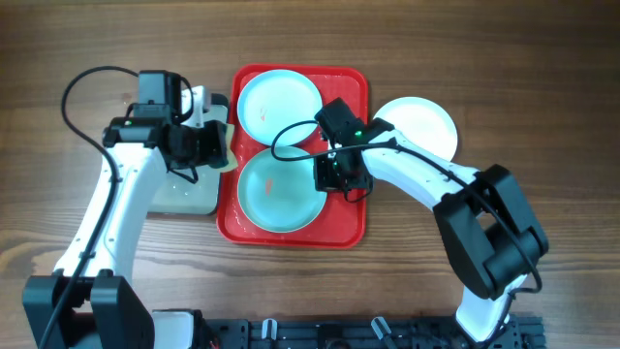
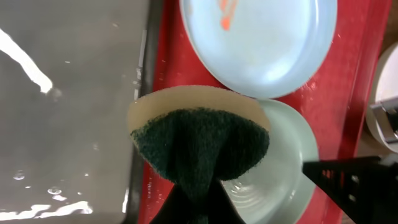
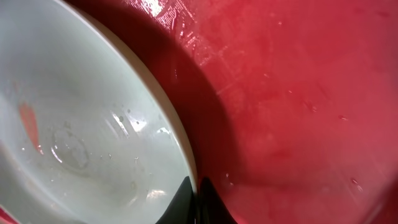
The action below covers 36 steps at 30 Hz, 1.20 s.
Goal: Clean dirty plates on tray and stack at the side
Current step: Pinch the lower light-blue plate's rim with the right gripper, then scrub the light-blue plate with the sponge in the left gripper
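Resting on the wooden worktop (image 1: 542,78), the wet red tray (image 1: 345,229) is filled by two plates (image 1: 279,102); a third plate (image 1: 421,121) is set beside it. A sponge (image 2: 199,140) is pinched by the left tool (image 1: 225,145); the right tool (image 3: 196,199) is pressed together, seemingly at one rim.

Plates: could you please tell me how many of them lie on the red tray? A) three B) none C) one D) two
D: the tray holds a smeared plate and another plate; the third plate sits on the table beside it.
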Each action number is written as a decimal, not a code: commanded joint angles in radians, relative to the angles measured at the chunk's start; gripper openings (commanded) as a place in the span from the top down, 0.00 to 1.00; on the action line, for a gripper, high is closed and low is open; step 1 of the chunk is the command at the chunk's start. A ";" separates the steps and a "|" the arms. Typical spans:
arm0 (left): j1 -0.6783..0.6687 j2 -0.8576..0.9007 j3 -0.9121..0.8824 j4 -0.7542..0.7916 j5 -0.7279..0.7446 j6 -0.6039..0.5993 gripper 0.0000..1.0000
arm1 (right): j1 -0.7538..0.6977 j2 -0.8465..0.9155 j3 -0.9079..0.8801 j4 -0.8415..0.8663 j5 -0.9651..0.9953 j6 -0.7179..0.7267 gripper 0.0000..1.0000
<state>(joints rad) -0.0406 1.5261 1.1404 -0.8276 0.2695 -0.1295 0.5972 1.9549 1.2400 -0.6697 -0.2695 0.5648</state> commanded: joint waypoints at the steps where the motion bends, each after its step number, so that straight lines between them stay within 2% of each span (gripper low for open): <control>1: -0.055 0.015 -0.011 0.003 0.025 -0.013 0.96 | 0.009 0.018 -0.005 0.019 -0.020 0.014 0.96; 8: -0.122 0.051 -0.011 -0.001 -0.043 -0.092 0.96 | 0.009 0.018 -0.005 0.020 -0.019 0.011 0.95; 15: -0.170 0.148 -0.011 -0.008 -0.043 -0.091 0.96 | 0.009 0.018 -0.005 0.023 -0.019 0.011 0.96; 28: -0.172 0.225 -0.012 -0.021 -0.043 -0.088 0.96 | 0.009 0.018 -0.005 0.028 -0.019 0.011 0.96; 36: -0.172 0.232 -0.089 0.056 -0.043 -0.095 0.96 | 0.009 0.018 -0.005 0.030 -0.019 0.011 0.96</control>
<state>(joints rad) -0.2104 1.7451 1.1046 -0.8059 0.2333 -0.2050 0.5999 1.9598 1.2400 -0.6472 -0.2806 0.5644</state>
